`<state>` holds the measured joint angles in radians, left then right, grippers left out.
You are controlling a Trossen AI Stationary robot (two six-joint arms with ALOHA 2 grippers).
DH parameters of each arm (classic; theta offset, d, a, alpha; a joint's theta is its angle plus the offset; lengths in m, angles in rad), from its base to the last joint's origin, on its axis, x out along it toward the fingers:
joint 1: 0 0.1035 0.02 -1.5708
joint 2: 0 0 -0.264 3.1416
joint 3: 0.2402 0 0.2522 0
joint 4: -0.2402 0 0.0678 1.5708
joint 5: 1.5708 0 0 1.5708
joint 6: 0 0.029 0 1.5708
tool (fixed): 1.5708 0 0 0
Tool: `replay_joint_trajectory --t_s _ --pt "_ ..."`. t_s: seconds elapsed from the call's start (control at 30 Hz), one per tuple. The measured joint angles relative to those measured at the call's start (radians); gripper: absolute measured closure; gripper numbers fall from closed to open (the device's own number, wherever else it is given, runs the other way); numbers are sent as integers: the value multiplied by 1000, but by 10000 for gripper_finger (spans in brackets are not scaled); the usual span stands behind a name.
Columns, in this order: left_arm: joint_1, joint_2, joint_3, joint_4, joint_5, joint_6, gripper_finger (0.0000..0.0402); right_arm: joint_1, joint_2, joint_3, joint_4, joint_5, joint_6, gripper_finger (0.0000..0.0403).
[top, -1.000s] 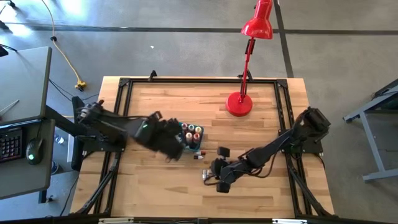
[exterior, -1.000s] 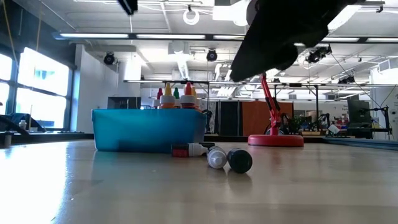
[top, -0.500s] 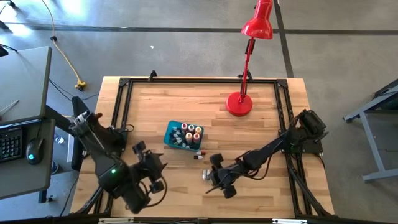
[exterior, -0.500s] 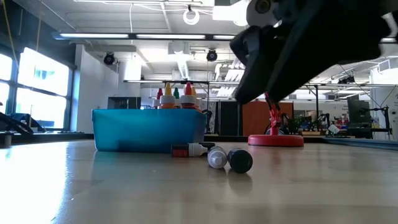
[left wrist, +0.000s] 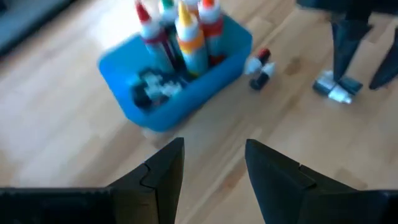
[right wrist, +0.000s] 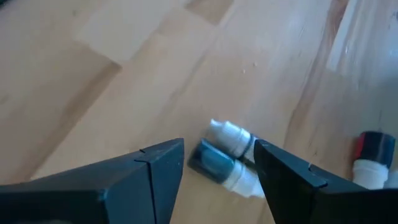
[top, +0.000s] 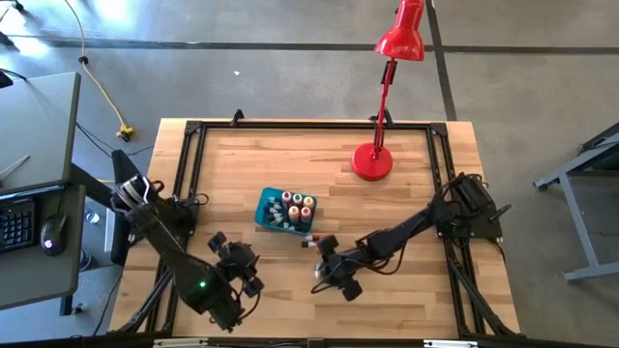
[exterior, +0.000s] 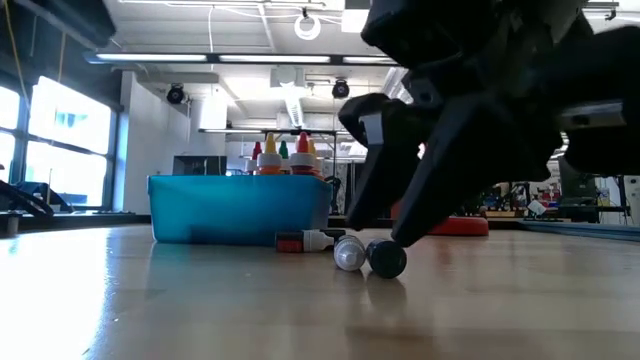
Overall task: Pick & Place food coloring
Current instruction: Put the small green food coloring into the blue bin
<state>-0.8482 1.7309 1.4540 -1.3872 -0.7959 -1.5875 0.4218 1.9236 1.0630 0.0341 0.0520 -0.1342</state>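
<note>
The right tool [right wrist: 217, 163] hangs low over the tabletop [top: 406, 290] with its fingers [right wrist: 146, 177] spread, holding nothing. Two small bottles [right wrist: 227, 155] lie side by side on the wood between its fingertips; whether the tips touch them cannot be told. In the low view these two bottles [exterior: 367, 255] lie on their sides with the right tool [exterior: 385, 215] coming down onto them. Just beyond them a red-and-white bottle [exterior: 305, 241] lies on the wood, close against the blue tub [exterior: 238, 208]. More bottles stand upright in the tub [left wrist: 171, 93], with red, green and orange caps [left wrist: 180, 15]. The left tool [left wrist: 211, 168] is open and empty, raised near the tabletop's front left, well apart from the tub. A red lamp [top: 373, 159] stands towards the back.
</note>
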Motion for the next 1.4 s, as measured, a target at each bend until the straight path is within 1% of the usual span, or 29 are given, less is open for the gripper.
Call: replay_joint_trajectory --t_s 0.1,0.33,0.53,0.67,0.73,0.83,0.93,1.03,1.27,1.4 --pt "-4 -28 -103 141 3 -11 234 -13 0 0 -26 -13 -24 213" --pt "6 -111 -317 484 5 154 234 -54 1 0 -59 -69 -78 213" --pt "38 -175 -512 803 38 297 234 -80 15 1 -60 -138 -98 213" --pt "72 -205 -631 997 75 349 234 -90 53 4 -43 -193 -134 213" --pt "92 -211 -673 1063 92 355 234 -90 70 5 -37 -196 -137 213" --pt "120 -218 -715 1100 122 353 234 -89 80 5 -40 -183 -122 214" --pt "145 -218 -724 1102 149 350 234 -89 80 5 -33 -167 -48 227" --pt "168 -218 -725 1102 167 361 234 -88 81 5 -32 -157 13 254" --pt "216 -218 -725 1101 208 397 234 -69 70 4 25 -143 132 338" --pt "236 -231 -725 1086 249 398 234 -57 32 -4 89 -134 135 340"
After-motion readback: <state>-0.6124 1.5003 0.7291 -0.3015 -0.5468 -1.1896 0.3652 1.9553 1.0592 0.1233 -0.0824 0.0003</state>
